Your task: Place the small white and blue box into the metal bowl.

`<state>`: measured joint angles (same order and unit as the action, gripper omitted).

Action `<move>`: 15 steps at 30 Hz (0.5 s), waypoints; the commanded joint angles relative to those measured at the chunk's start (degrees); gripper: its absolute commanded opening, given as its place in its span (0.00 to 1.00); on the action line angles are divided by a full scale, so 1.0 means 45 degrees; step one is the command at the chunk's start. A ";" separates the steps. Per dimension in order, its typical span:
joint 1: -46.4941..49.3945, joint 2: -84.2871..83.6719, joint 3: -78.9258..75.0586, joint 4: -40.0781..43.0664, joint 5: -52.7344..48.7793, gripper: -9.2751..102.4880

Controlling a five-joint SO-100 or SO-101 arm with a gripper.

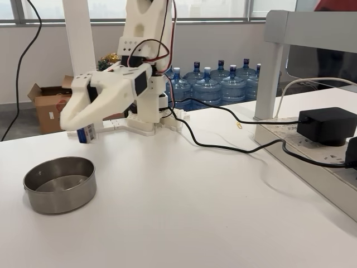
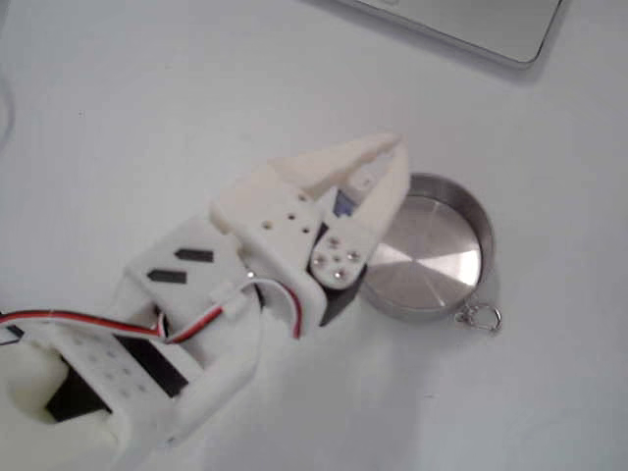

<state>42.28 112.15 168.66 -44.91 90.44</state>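
Observation:
The metal bowl [image 1: 59, 184] stands at the table's front left, empty and shiny inside; from above, the metal bowl [image 2: 432, 250] lies right of the arm. My white gripper [image 1: 77, 126] reaches down and left, just behind and above the bowl, shut on the small white and blue box [image 1: 86, 134], which hangs below its fingers. From above, the gripper [image 2: 391, 165] points up and right, with its fingertips over the bowl's left rim. A sliver of the blue box [image 2: 343, 203] shows between the fingers.
The arm's base [image 1: 148, 120] stands at the back of the table. A black cable [image 1: 223, 146] runs right to a black adapter [image 1: 326, 125] on a power strip. A small key ring [image 2: 481, 317] lies beside the bowl. Water bottles [image 1: 220, 84] stand beyond the table.

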 commanded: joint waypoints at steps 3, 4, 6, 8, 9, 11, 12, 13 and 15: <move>0.0371 -0.0898 -0.1094 -0.0020 0.0020 0.05; 0.0371 -0.1074 -0.1230 -0.0039 0.0020 0.05; 0.0391 -0.1406 -0.1543 -0.0059 0.0020 0.05; 0.0410 -0.1719 -0.1836 -0.0039 0.0020 0.05; 0.0430 -0.1914 -0.1953 -0.0078 0.0020 0.05; 0.0586 -0.2285 -0.2168 -0.0137 0.0020 0.06; 0.0586 -0.2480 -0.2266 -0.0137 0.0020 0.06; 0.0605 -0.2656 -0.2363 -0.0156 0.0020 0.06; 0.0742 -0.3008 -0.2578 -0.0156 0.0020 0.06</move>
<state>44.82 99.76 159.70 -44.91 90.44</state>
